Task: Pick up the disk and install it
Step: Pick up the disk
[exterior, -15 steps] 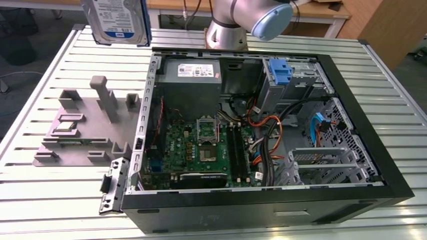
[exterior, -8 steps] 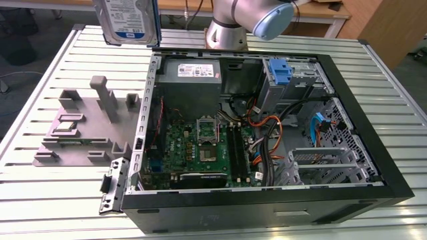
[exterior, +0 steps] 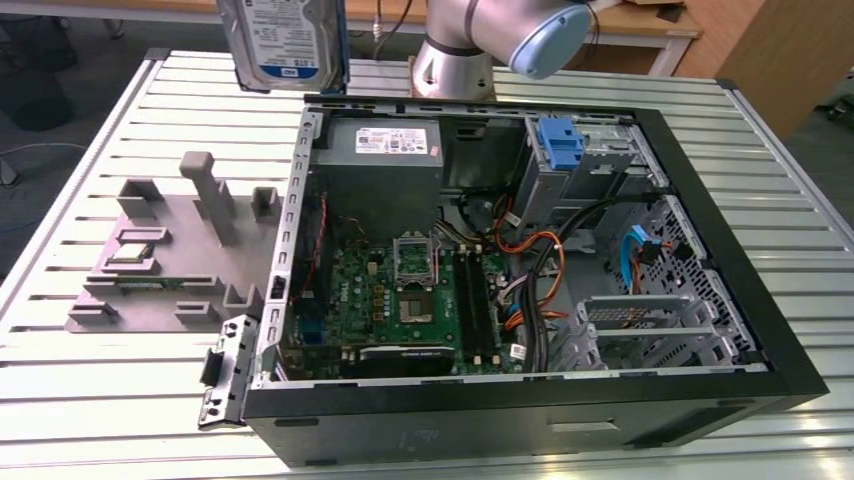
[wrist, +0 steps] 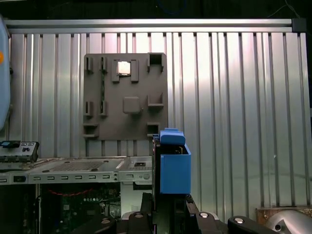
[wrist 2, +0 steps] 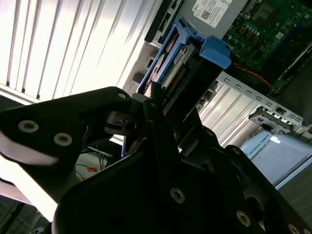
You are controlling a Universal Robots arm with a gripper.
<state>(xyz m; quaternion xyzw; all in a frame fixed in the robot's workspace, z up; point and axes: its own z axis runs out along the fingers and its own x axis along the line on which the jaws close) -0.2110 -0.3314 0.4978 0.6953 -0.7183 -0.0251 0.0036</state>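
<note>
So, what's in my open black computer case (exterior: pixel 534 400): a green motherboard (exterior: pixel 400 295), a grey power-supply box with a white label (exterior: pixel 380 140), a bare blue plastic bracket (exterior: pixel 561 145) and a mess of orange and black cables (exterior: pixel 534 265). Beside the case, the grey plastic fixture tray (exterior: pixel 180 262) has a small square silver chip (exterior: pixel 134 250) sitting in it. My black gripper (wrist 2: pixel 155 100) is clamped on the silver disk with blue rails (exterior: pixel 284 40). I'm holding it upright in the air, outside the case, off the corner by the power supply.
</note>
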